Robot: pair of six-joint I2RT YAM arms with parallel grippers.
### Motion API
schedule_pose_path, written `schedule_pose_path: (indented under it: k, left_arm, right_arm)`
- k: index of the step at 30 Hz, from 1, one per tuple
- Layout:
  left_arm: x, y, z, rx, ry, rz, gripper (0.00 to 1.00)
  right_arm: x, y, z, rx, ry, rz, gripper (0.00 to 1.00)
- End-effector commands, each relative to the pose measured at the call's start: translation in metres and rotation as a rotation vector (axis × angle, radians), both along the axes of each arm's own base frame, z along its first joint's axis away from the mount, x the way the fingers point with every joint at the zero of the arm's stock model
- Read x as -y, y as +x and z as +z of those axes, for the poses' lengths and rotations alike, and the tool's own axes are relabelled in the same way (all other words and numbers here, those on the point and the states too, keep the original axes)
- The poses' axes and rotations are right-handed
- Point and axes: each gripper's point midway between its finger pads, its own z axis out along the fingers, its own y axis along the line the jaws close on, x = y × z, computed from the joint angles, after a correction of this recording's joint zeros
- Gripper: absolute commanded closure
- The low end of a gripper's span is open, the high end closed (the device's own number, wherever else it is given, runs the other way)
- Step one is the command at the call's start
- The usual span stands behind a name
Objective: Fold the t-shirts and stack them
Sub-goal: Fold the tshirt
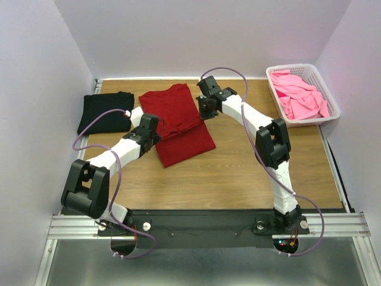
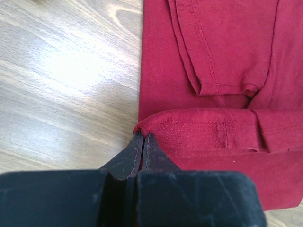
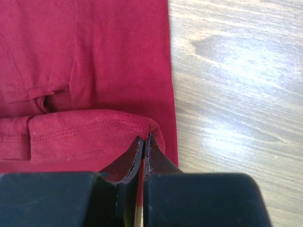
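A dark red t-shirt (image 1: 178, 122) lies partly folded on the wooden table (image 1: 250, 173), sleeves tucked in. My left gripper (image 1: 158, 132) is at its left edge and my right gripper (image 1: 205, 108) at its right edge. In the left wrist view my left gripper (image 2: 142, 135) is shut on a corner of the dark red t-shirt (image 2: 222, 47), with the stitched hem lifted and rolled over the cloth below. The right wrist view has my right gripper (image 3: 144, 140) pinching the opposite hem corner of the shirt (image 3: 94, 56). A black t-shirt (image 1: 106, 112) lies folded at the far left.
A white lattice basket (image 1: 330, 98) at the back right holds crumpled bright pink t-shirts (image 1: 299, 95). White walls close in the table on the left, back and right. Bare wood (image 1: 238, 179) stretches between the red shirt and the arm bases.
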Motion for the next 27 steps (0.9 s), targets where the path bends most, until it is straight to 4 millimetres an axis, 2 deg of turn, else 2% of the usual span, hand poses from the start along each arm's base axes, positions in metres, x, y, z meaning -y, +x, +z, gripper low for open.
schedule_pose_path:
  k: [1, 7, 12, 19, 27]
  left_arm:
    - [-0.003, 0.017, 0.016, 0.06, 0.01, 0.023, 1.0]
    - [-0.004, 0.019, 0.008, 0.05, 0.012, 0.028, 1.0]
    - [-0.003, 0.023, 0.011, 0.066, 0.013, 0.024, 1.0]
    - [-0.004, 0.025, 0.003, 0.046, 0.03, 0.022, 1.0]
    - [-0.005, 0.033, 0.007, 0.076, 0.042, 0.027, 1.0]
  right_arm:
    - [-0.001, 0.018, 0.005, 0.062, 0.016, -0.034, 0.99]
    - [0.002, 0.019, -0.008, 0.054, -0.002, -0.045, 0.99]
    - [0.006, 0.021, -0.011, 0.057, -0.003, -0.06, 0.99]
    - [0.011, 0.022, -0.02, 0.042, -0.004, -0.093, 0.99]
    - [0.02, 0.025, -0.026, 0.034, -0.004, -0.14, 0.99]
